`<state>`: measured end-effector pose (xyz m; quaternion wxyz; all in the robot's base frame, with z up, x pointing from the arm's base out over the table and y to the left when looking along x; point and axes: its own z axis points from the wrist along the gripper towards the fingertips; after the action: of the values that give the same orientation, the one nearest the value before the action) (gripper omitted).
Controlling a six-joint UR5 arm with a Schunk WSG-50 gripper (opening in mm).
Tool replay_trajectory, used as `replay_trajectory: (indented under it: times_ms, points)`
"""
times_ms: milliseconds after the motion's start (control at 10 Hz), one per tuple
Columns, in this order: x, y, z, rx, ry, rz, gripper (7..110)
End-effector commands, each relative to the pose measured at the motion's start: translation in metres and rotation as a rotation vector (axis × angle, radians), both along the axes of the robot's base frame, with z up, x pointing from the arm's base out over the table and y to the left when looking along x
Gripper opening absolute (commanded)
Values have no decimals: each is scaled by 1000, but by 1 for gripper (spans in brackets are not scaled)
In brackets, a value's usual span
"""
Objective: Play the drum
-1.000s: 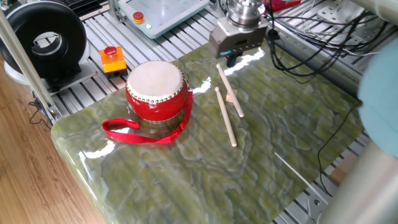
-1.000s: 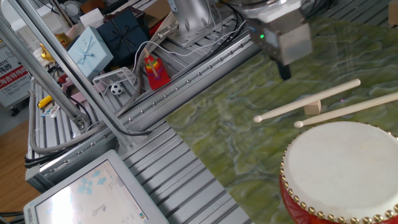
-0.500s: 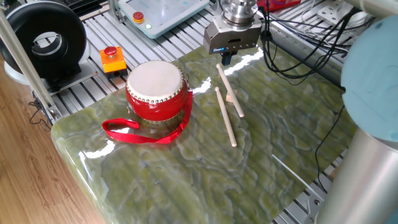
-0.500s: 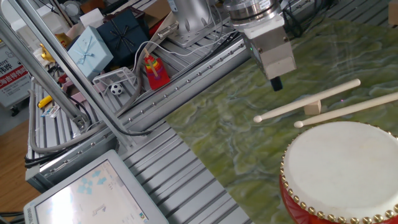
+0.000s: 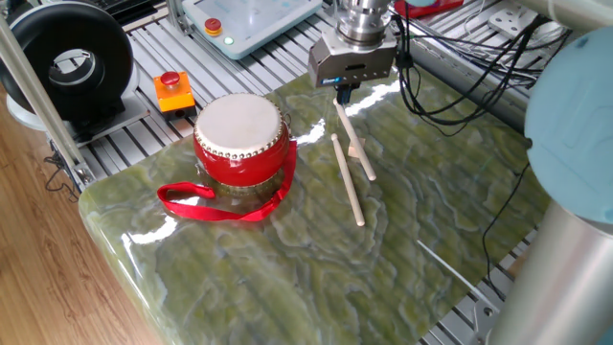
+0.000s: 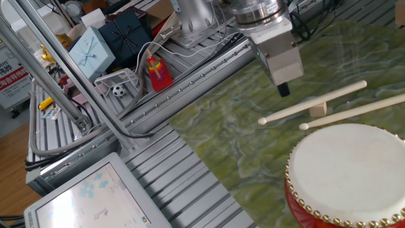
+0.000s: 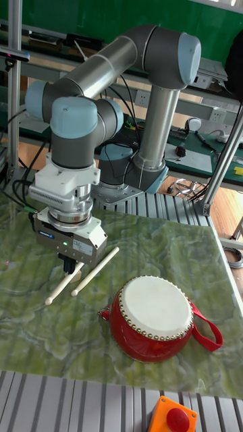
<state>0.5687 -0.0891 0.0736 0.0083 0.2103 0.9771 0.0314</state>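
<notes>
The drum is small, round and red with a white skin, and stands on the green marbled table; its red ribbon strap lies in front of it. It also shows in the other fixed view as the drum and in the tall view as the drum. Two wooden drumsticks lie to its right, one propped on a small wooden block. My gripper hangs just above the far tip of the propped stick. Its dark fingers look shut and hold nothing.
An orange box with a red button sits on the slatted frame behind the drum. A black round fan-like device stands at the far left. A tablet, cables and gift boxes surround the table.
The gripper has shifted a little to the left along the table's back edge, to a spot over the tip of the propped stick. The drum and sticks have not moved.
</notes>
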Motion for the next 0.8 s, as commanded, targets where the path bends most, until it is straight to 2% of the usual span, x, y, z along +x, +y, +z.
replay_trajectory:
  times_ms: [0, 300, 700]
  points:
    - [-23, 2, -6, -8, 40, -7, 7]
    - [-39, 0, -17, 1, 40, 9, 7]
    - [-28, 6, -16, 13, -7, -13, 7]
